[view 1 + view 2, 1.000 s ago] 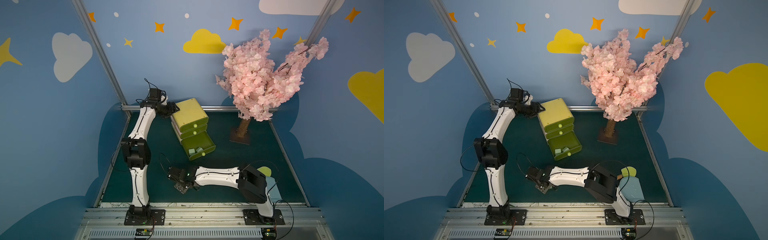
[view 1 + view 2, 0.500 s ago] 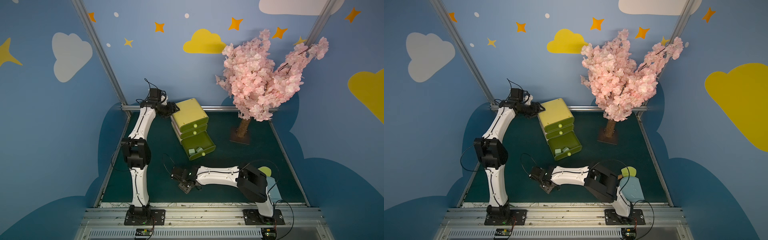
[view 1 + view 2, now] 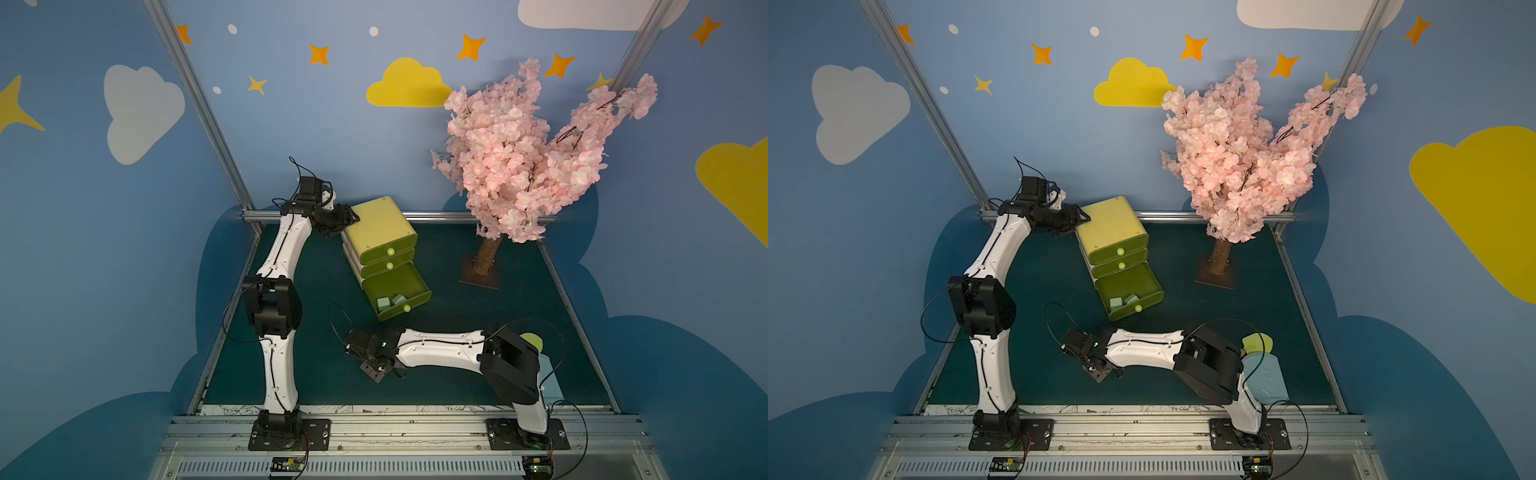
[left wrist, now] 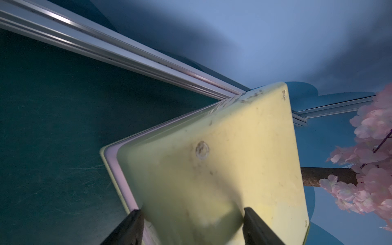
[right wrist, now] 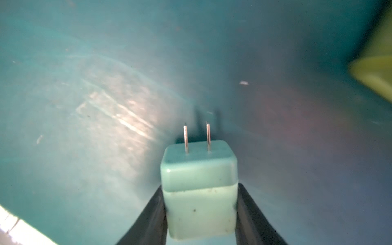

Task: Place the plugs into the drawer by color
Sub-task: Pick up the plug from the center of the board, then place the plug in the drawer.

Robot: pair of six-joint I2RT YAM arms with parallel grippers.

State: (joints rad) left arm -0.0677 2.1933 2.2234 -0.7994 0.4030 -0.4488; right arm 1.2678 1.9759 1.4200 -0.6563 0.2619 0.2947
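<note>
While prongs (image 5: 186, 139) point outward, mint plug (image 5: 199, 191) pinched within right pincer (image 5: 200, 189)

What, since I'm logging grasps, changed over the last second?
The right claw edged slightly rightward and closed on the mint green plug. The left claw stayed clamped on the drawer chest; its bottom drawer stayed open, two plugs inside.

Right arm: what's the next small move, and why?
Likely lift the mint plug straight off the mat. The right gripper pinches both its sides, and the open bottom drawer of the chest, holding two mint plugs, waits nearby.
</note>
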